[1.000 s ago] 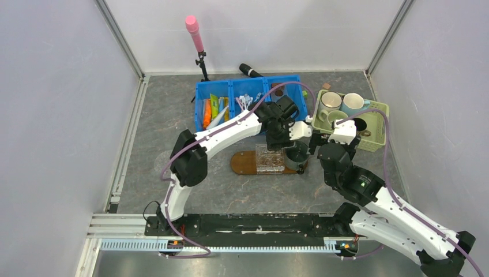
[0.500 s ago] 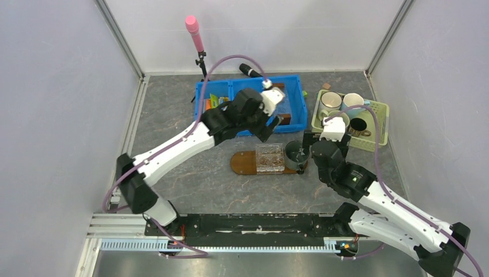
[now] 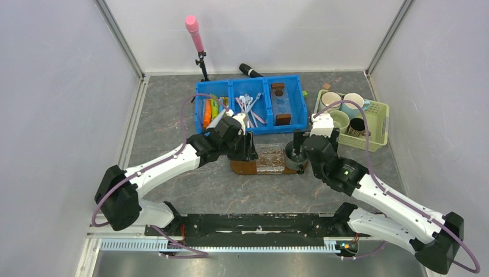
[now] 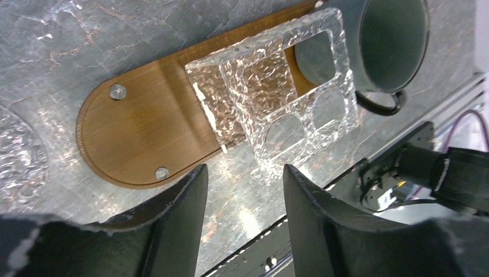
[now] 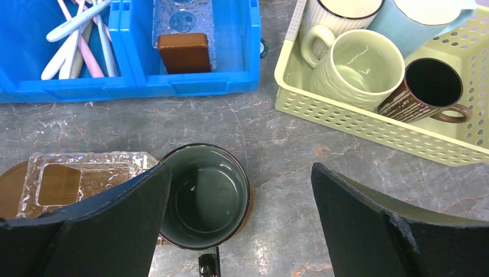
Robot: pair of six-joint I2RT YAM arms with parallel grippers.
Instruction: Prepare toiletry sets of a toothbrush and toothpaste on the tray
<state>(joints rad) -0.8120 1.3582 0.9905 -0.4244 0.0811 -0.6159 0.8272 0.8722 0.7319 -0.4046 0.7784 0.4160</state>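
The dark wooden tray (image 4: pixel 144 133) lies on the table with a clear glass holder (image 4: pixel 277 98) on its middle. My left gripper (image 4: pixel 242 176) hovers open and empty over the tray's left part. Light blue and whitish toothbrushes (image 5: pixel 75 23) lie with pink ones in the blue bin's middle compartment (image 3: pixel 248 105). Toothpaste tubes (image 3: pixel 214 107) lie in its left compartment, partly behind my left arm. My right gripper (image 5: pixel 239 173) stands wide open above a dark green mug (image 5: pixel 204 193) at the tray's right end.
The blue bin (image 3: pixel 288 124) stands behind the tray, with a glass block and a brown block (image 5: pixel 184 52) in its right compartment. A pale green basket (image 5: pixel 369 130) of mugs is at the right. A pink microphone on a stand (image 3: pixel 195 34) is at the back.
My left arm swung from above the glass holder out over the blue bin, then back down to the tray's left part. My right gripper moved slightly left above the mug.
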